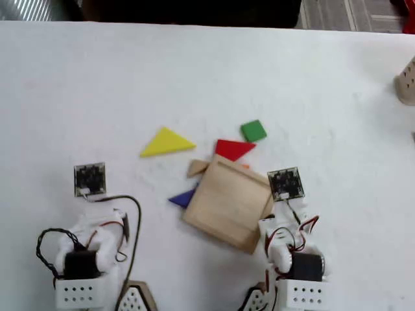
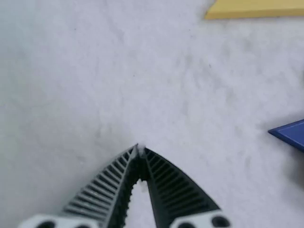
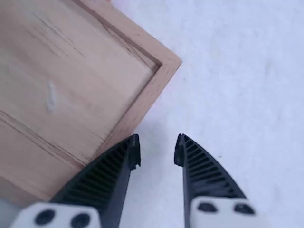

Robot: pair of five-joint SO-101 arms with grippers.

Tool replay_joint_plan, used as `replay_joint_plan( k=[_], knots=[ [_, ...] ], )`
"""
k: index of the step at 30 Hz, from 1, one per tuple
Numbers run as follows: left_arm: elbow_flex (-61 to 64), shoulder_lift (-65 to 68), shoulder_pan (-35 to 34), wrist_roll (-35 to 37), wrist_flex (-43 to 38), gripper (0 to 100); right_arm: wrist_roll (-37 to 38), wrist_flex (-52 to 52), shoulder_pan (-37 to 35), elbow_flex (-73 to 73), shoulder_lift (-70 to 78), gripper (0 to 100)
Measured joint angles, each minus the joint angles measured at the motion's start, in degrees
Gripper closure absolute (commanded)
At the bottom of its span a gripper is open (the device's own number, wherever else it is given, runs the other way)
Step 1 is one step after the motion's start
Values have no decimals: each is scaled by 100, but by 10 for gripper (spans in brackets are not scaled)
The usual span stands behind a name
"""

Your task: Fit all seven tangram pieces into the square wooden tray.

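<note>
The square wooden tray (image 1: 227,201) lies tilted on the white table, its inside bare wood. Around its far side lie a yellow triangle (image 1: 166,142), a green square (image 1: 253,130), a red triangle (image 1: 233,149), a tan piece (image 1: 196,168) and a blue piece (image 1: 184,197) partly under the tray's edge. A sliver of orange (image 1: 245,166) peeks out behind the rim. My left gripper (image 2: 140,152) is shut and empty over bare cloth, short of the yellow triangle (image 2: 251,8) and blue piece (image 2: 290,133). My right gripper (image 3: 156,149) is open beside the tray's corner (image 3: 164,64).
A pale pegged wooden object (image 1: 406,81) stands at the table's right edge. A black cable (image 1: 133,223) loops beside the left arm's base. White cloth stretches wide toward the far side and left of the pieces.
</note>
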Motion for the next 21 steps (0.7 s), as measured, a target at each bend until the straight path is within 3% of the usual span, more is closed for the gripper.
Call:
replay_joint_plan(
  k=[16,21],
  knots=[
    [0,0,0,0,0,976,0,0,-9,0,0,869],
    [0,0,0,0,0,976,0,0,-396,0,0,872]
  ],
)
